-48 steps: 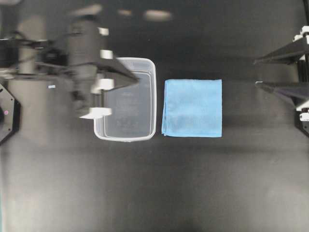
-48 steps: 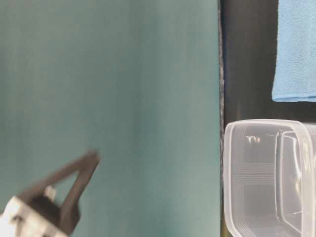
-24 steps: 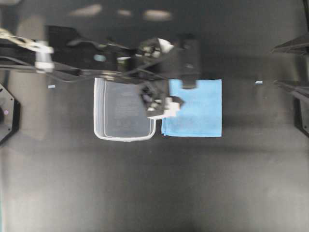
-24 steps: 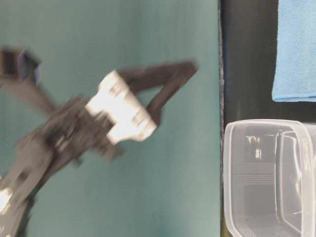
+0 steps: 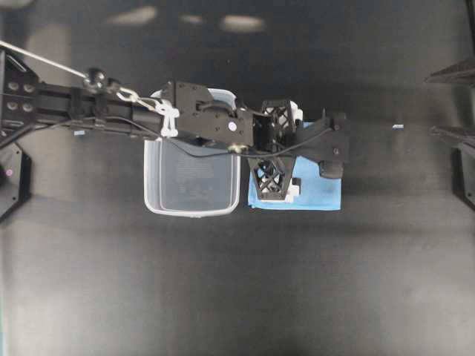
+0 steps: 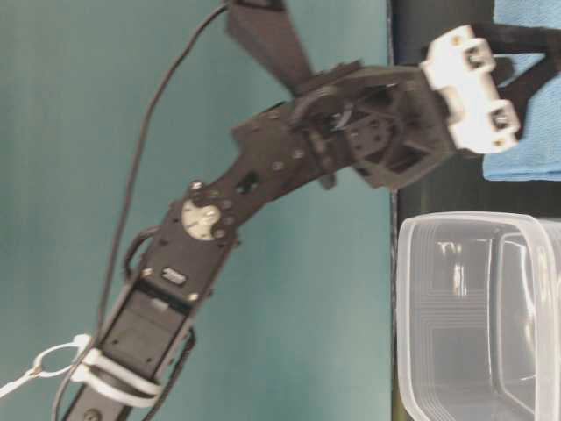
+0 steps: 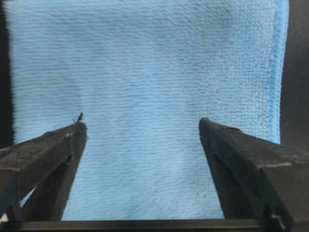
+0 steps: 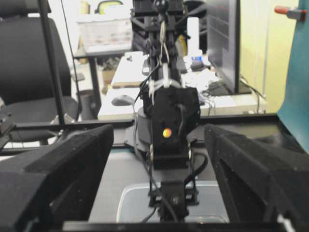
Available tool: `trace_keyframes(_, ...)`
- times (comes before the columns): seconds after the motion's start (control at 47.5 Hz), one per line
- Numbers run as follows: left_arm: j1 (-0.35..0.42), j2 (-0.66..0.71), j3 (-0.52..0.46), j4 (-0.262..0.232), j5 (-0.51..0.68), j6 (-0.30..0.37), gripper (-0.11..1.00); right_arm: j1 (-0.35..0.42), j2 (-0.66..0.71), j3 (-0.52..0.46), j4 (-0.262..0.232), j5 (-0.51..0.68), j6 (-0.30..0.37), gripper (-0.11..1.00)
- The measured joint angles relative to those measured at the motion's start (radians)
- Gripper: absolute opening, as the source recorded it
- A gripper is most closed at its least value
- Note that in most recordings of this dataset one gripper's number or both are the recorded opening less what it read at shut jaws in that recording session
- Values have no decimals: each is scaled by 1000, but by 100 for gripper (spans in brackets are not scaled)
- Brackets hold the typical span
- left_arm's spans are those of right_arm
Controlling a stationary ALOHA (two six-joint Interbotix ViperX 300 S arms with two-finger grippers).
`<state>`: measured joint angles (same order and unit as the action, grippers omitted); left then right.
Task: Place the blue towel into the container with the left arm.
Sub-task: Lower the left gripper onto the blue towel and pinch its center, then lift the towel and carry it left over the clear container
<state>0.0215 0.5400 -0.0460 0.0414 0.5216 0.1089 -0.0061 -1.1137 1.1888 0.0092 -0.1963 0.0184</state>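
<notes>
The blue towel (image 5: 310, 194) lies folded flat on the black table, just right of the clear, empty container (image 5: 189, 182). My left arm (image 5: 111, 115) reaches across the container's far rim. The left gripper (image 5: 272, 148) hangs over the towel's left half, its lattice fingers spread. In the left wrist view the left gripper (image 7: 142, 128) is open, with the towel (image 7: 145, 72) filling the space below and nothing between the fingers. From table level the left gripper (image 6: 539, 61) points down at the towel (image 6: 530, 153), beside the container (image 6: 473, 316). My right gripper (image 5: 434, 104) stays at the right edge, open.
The right wrist view looks between the open right gripper (image 8: 159, 133) at the left arm (image 8: 169, 121) and the container (image 8: 130, 198) behind it. A teal backdrop (image 6: 175, 132) stands behind the table. A small pale scrap (image 5: 398, 127) lies on the table at the right.
My left arm has swung from over the container's left side across to above the towel, and its jaws have opened. The right gripper has drawn back a little toward the right edge.
</notes>
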Motion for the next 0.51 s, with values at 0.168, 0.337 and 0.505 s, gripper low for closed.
trace_keyframes(0.168, 0, 17, 0, 0, 2, -5, 88, 0, 0, 0, 0, 0, 0, 74)
trace_keyframes(0.337, -3, 18, 6, 0, 15, -3, 60, 0, -2, 0, -2, 0, 0, 74)
trace_keyframes(0.505, -8, 14, 3, 0, 31, 3, 14, 0, -5, 0, 0, 0, -2, 74)
